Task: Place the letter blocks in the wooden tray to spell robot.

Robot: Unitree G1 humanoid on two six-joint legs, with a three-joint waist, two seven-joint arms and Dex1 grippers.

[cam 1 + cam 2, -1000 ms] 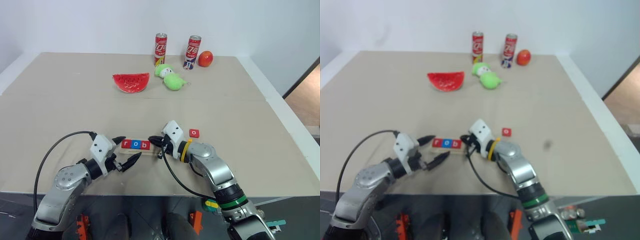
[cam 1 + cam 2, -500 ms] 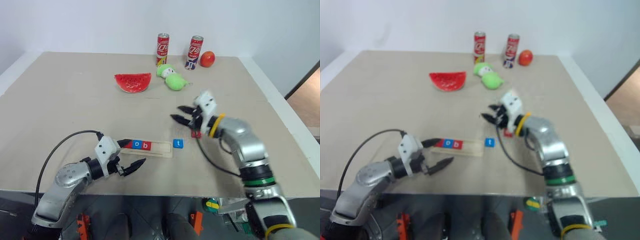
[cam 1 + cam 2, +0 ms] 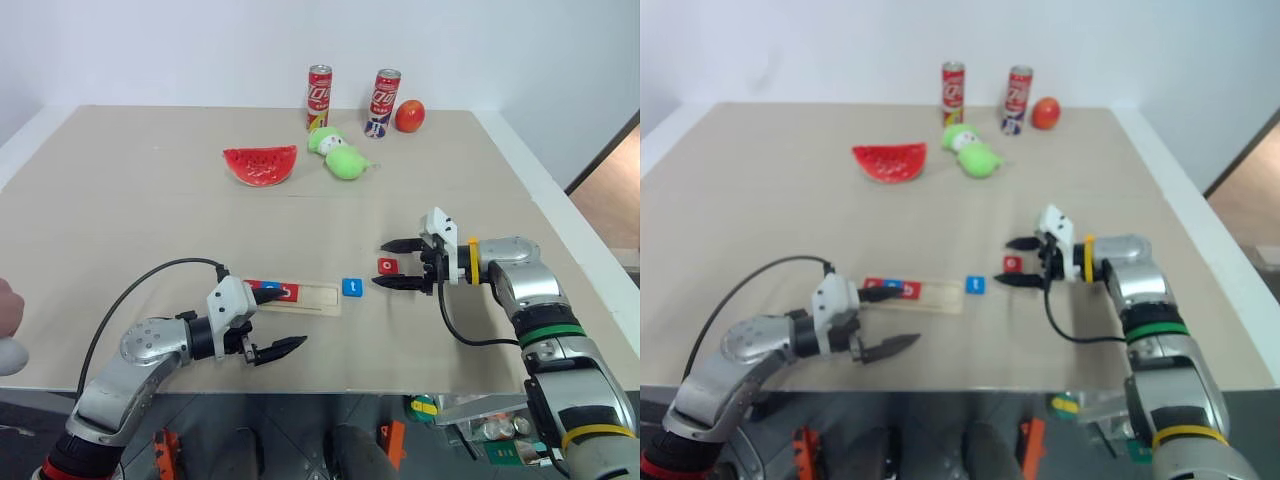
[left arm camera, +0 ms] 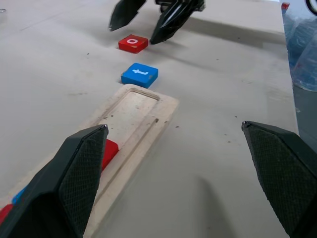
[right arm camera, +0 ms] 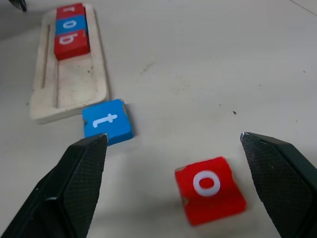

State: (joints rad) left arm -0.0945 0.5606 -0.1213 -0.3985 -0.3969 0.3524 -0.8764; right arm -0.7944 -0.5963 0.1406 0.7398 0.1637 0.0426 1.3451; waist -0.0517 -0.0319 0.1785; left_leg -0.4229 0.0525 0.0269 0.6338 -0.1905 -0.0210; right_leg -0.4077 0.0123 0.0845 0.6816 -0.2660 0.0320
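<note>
— Pale wood, long and narrow: is that the wooden tray near the front of the table?

— Yes. It lies flat on the beige table, a little left of centre, near the front edge. Three letter blocks sit in the groove at its left end: a red r, a blue o and a red b, touching one another. The right part of the groove holds nothing.

— And the other two blocks?

— A blue t lies on the table just beside the tray's right end. A red o lies a bit further right and slightly farther back, apart from the t.

— Where are the grippers?

— The right gripper points left at the red o, its two black fingers spread wide on either side of the block, holding nothing. The left gripper hovers at the tray's left end, fingers also wide apart and empty, one fingertip over the tiles.
</note>
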